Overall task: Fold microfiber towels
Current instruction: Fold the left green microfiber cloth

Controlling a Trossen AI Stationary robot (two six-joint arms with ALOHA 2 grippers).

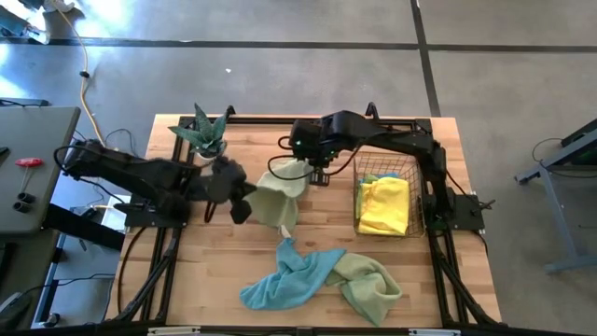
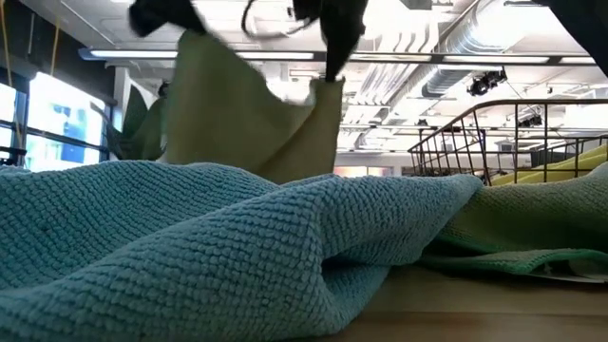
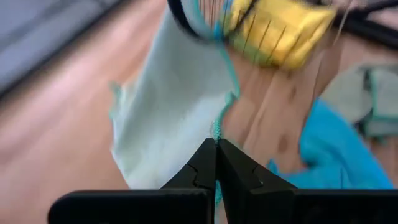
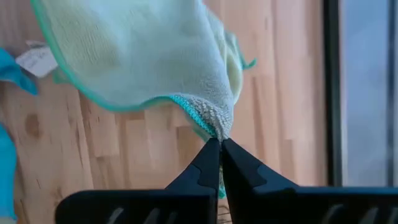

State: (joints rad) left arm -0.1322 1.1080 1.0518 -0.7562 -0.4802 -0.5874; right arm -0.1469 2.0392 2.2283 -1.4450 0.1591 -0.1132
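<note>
Left end effector [image 3: 216, 144]: fingers closed tight on the teal-stitched edge of the pale green towel [image 1: 280, 194], over the middle of the desk [image 1: 187, 271].
Right end effector [image 4: 220, 144]: fingers pinched together on another corner of the same towel, toward the back of the desk, beside the basket.
Pale green towel: lifted off the desk, hanging between the two end effectors; in the low view it droops as a sheet from both grips.
Blue towel [image 1: 284, 275]: crumpled on the front of the desk, just below the hanging towel.
Lime green towel [image 1: 368, 283]: crumpled, touching the blue towel on its right.
Yellow towel [image 1: 384, 207]: lying in the wire basket [image 1: 358, 179] at the right side of the desk.
Potted plant [image 1: 203, 133]: at the back left corner, close to the left arm.
Obstruction: in the low view the blue towel fills the foreground and hides the desk surface under the hanging towel.
</note>
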